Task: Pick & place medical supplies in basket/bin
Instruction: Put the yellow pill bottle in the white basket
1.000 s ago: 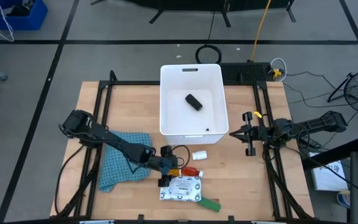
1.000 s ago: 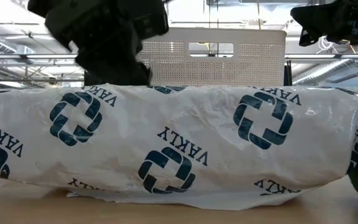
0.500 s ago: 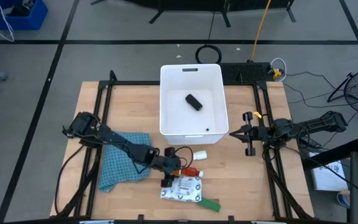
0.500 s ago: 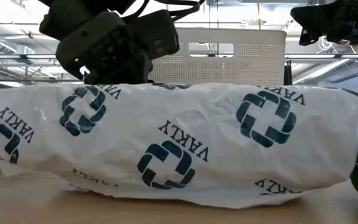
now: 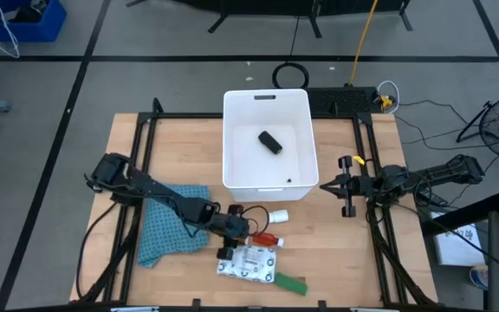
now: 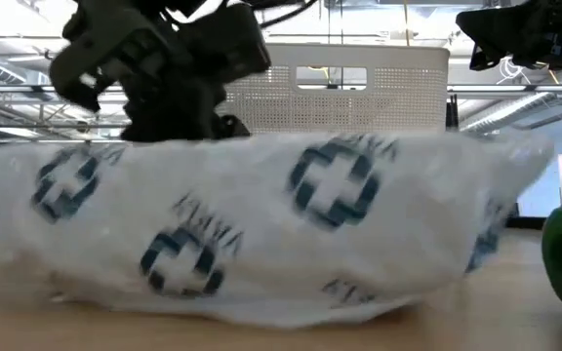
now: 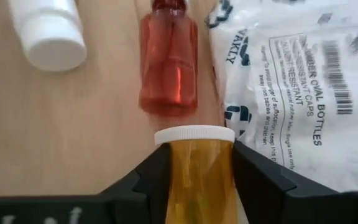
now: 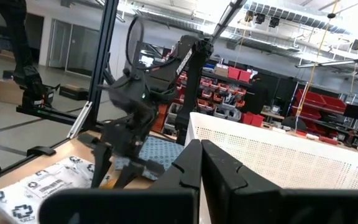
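White tub (image 5: 236, 108) sits at 12 o'clock on the counter (image 5: 336, 251), long axis 12-to-6, 1 black block (image 5: 270, 141) inside. Left claw (image 5: 230, 244) is clamped on an orange vial (image 7: 201, 171), cap toward the red-orange bottle (image 7: 168, 65), beside the white packet (image 5: 249, 263). Right claw (image 5: 347, 186) waits at 3 o'clock, fingers together.

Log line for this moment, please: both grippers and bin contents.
left gripper: shut on orange vial, beside white packet | right gripper: shut, idle beside bin | bin: black block inside

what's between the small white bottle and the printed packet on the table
A red-orange bottle lies between the white bottle and the printed packet, as the left wrist view shows.
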Controlling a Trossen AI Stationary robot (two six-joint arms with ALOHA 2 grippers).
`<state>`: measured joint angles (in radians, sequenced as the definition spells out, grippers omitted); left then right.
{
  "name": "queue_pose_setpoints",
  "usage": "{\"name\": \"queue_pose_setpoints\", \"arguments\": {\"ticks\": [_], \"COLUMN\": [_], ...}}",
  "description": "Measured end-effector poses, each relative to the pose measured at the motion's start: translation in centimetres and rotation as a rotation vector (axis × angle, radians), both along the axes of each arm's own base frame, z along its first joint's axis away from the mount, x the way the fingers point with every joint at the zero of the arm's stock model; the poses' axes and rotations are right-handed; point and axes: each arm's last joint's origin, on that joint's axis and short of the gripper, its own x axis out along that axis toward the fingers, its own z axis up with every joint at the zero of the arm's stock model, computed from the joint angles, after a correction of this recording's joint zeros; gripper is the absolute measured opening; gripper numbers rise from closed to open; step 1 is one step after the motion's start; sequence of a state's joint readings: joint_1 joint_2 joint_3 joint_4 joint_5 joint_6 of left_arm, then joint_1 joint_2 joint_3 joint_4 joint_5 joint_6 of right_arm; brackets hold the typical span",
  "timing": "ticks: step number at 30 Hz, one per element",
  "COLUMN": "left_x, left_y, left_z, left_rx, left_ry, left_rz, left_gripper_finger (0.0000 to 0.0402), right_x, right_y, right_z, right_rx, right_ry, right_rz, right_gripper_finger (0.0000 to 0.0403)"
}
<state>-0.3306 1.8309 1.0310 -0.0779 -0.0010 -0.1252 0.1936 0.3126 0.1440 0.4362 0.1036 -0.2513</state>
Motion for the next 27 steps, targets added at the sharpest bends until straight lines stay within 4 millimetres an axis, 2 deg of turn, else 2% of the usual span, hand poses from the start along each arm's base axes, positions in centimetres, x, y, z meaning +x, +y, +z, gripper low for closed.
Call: {"name": "queue_pose_setpoints", "arguments": {"ticks": [5,12,16,21,27], "left_x": [-0.3,-1.1,-1.8,-3.3,-6.1], "left_y": [0.3,0.5,0.6,0.8,2.3], "left_z": [2.8,6.1,8.1,11.5,16.5], "left_rx": [0.002,-0.025,-0.009,0.022,0.081], "left_ry": [-0.093,-0.192,-0.266,-0.400,-0.598], "left_rz": [-0.025,-0.034,-0.079,-0.176,-0.221], "left_gripper_finger": [0.0169,0.0151,0.0155,0.0163,0.0155], "right_x": [0.0,0.0,0.0,0.0,0.0], "right_y": [0.0,0.0,0.0,0.0,0.0], "right_z": [0.0,0.0,0.0,0.0,0.0], "right_rx": [-0.001,0.001,0.002,0.002,0.002], "right_ry": [0.000,0.001,0.001,0.002,0.002], "right_rz": [0.000,0.000,0.000,0.001,0.000], "right_gripper_finger": [0.0000,0.0000,0.0000,0.0000,0.0000]}}
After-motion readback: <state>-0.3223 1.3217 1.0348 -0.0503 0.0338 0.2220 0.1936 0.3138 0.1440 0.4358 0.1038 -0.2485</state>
